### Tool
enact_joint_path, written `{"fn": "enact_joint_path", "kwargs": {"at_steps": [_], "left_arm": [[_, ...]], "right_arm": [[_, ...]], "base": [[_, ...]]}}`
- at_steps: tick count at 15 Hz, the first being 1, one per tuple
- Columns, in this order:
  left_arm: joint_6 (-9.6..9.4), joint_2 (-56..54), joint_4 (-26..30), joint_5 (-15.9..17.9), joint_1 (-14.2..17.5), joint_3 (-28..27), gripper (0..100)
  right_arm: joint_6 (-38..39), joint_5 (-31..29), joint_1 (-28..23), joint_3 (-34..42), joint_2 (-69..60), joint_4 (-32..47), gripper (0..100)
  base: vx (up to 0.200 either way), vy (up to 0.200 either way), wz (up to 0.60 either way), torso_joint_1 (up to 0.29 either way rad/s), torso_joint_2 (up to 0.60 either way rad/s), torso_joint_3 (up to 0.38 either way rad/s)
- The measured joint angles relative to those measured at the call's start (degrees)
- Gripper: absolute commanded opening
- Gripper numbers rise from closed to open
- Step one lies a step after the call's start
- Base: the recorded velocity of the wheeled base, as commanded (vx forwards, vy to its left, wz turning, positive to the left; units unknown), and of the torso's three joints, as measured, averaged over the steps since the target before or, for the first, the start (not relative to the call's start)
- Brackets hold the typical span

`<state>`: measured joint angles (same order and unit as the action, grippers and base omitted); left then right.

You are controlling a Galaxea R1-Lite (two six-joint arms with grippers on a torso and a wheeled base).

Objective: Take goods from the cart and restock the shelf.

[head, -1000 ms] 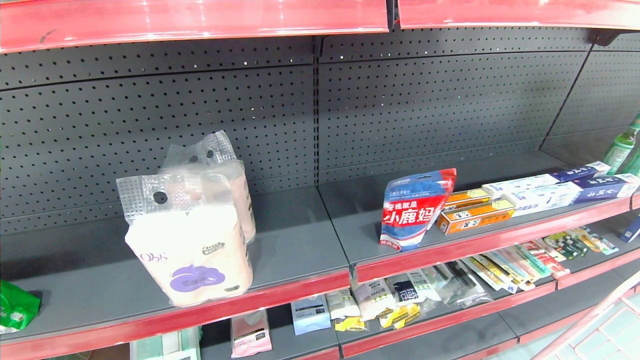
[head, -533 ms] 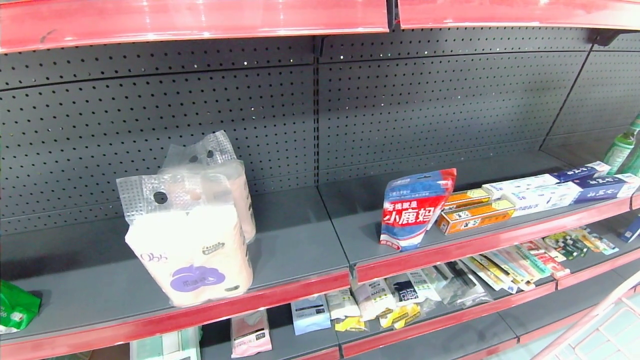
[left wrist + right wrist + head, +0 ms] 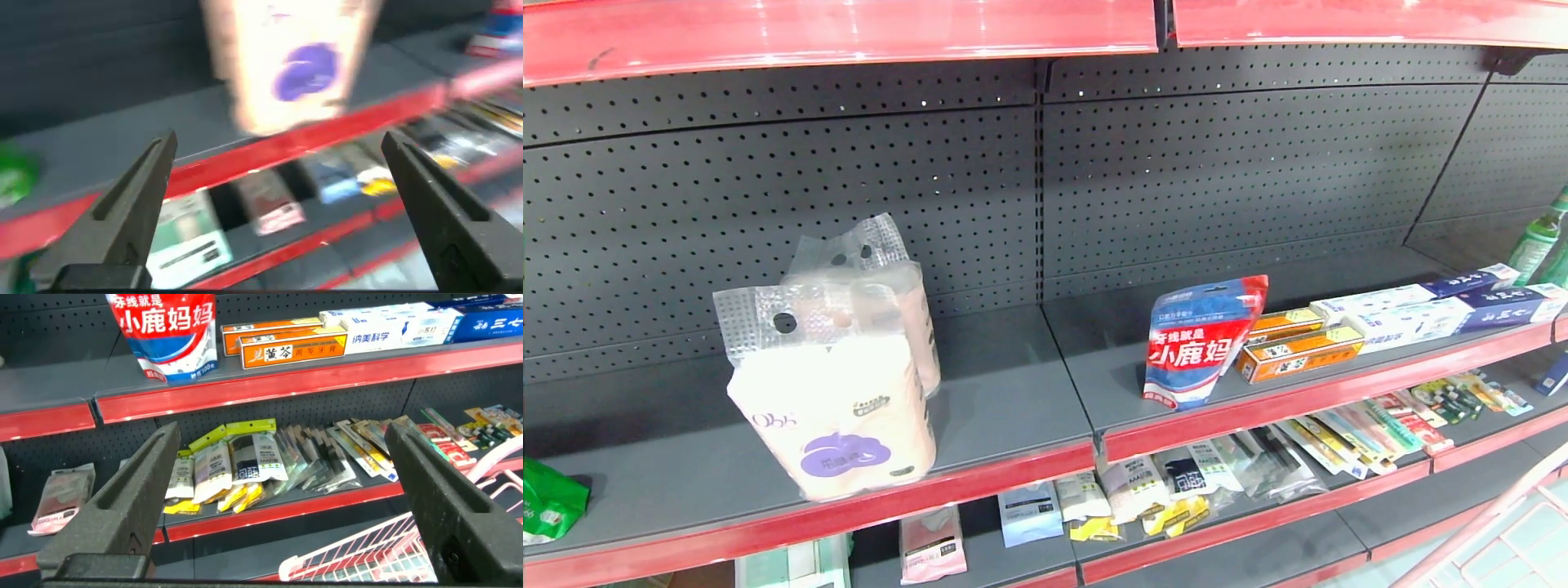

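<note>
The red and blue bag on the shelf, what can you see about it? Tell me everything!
The red and blue bag is a shiny, soft plastic pouch. It has a blue top, a wide red band with big white writing across the middle, and a blue strip at the bottom. It looks full and sealed. It stands upright on its base, leaning a little, near the front edge of the grey shelf. The orange boxes lie close beside it; whether they touch it is unclear.
</note>
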<state>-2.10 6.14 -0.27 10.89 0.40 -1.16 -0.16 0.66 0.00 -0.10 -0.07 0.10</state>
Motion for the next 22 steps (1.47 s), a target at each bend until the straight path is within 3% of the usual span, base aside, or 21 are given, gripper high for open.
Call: {"fn": "enact_joint_path", "kwargs": {"at_steps": [1,3,4,9,19,22], "left_arm": [[-0.37,-0.45,-0.05,-1.06,-1.69,0.0,100],[-2.13,-2.46,-0.95,-9.87,-0.89,0.41,100],[-1.87,-3.56,-1.54,-12.76,-0.51,0.67,100],[1.01,-5.81,0.34,-12.98,-0.16,1.06,100],[1.04,-6.01,0.34,-12.98,-0.16,1.06,100],[1.08,-6.03,0.29,-12.98,-0.16,1.06,100]], "right_arm": [[0.0,0.02,0.0,0.0,0.0,0.0,100],[0.0,0.02,0.0,0.0,0.0,0.0,100],[0.0,0.02,0.0,0.0,0.0,0.0,100],[0.0,0.0,0.0,0.0,0.0,0.0,100],[-0.05,0.02,0.0,0.0,0.0,0.0,100],[-0.02,0.02,0.0,0.0,0.0,-0.02,100]], "base": [[0.0,0.0,0.0,0.0,0.0,0.0],[0.0,0.0,0.0,0.0,0.0,0.0],[0.0,0.0,0.0,0.0,0.0,0.0],[0.0,0.0,0.0,0.0,0.0,0.0],[0.0,0.0,0.54,0.002,0.0,0.001],[0.0,0.0,0.0,0.0,0.0,0.0]]}}
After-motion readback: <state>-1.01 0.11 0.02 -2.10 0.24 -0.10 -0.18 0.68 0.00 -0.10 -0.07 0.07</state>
